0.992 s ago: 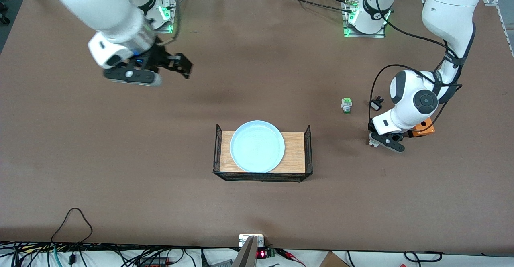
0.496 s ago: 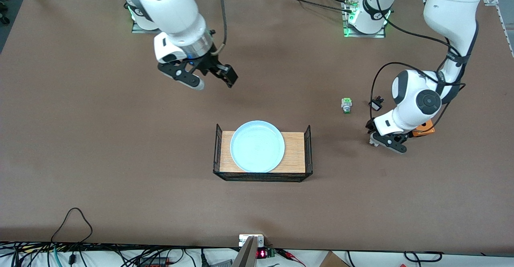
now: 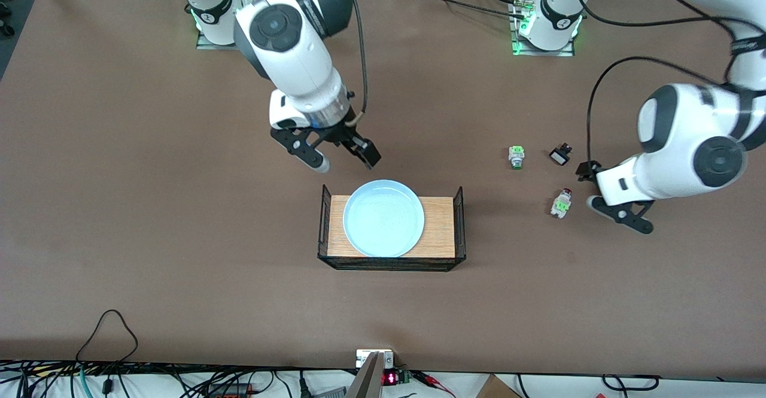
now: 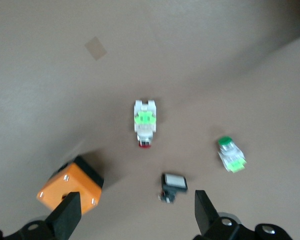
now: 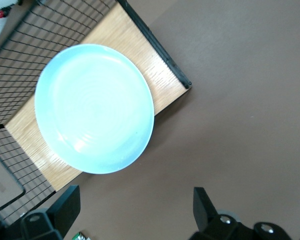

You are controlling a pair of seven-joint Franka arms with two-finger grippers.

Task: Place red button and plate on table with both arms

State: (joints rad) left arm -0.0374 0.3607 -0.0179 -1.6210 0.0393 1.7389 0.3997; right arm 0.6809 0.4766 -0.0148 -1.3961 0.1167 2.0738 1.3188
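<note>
1. Front view: the plate (image 3: 383, 218) sits on the wooden floor of the wire-ended tray (image 3: 446, 224), mid tabletop (image 3: 149, 236). The right gripper (image 3: 346, 155) hangs over bare tabletop just off the tray's farther edge, jaws spread and empty. So the plate lies from it toward the camera and down; judging by that, the right arm is the one placed for it.
2. Front view, left arm's end: the red button (image 3: 561, 203) lies free on the tabletop, long axis running roughly toward and away from the camera, red cap at the farther end. The left gripper (image 3: 607, 194) is just beside it, toward the left arm's end, apart from it, jaws spread, nothing in them. The green-capped switch (image 3: 516, 157) and a small black part (image 3: 559, 156) lie farther from the camera.
3. Left wrist view: shows the red button (image 4: 145, 122) clear of the fingertips (image 4: 69, 215), plus an orange box (image 4: 71, 185) that the arm hides in the front view.
4. Right wrist view: the plate (image 5: 94, 107) fills most of the tray (image 5: 162, 85) floor, its rim overhanging the tray's open edge; looks like the spot to grip, though I can't confirm clearance.
</note>
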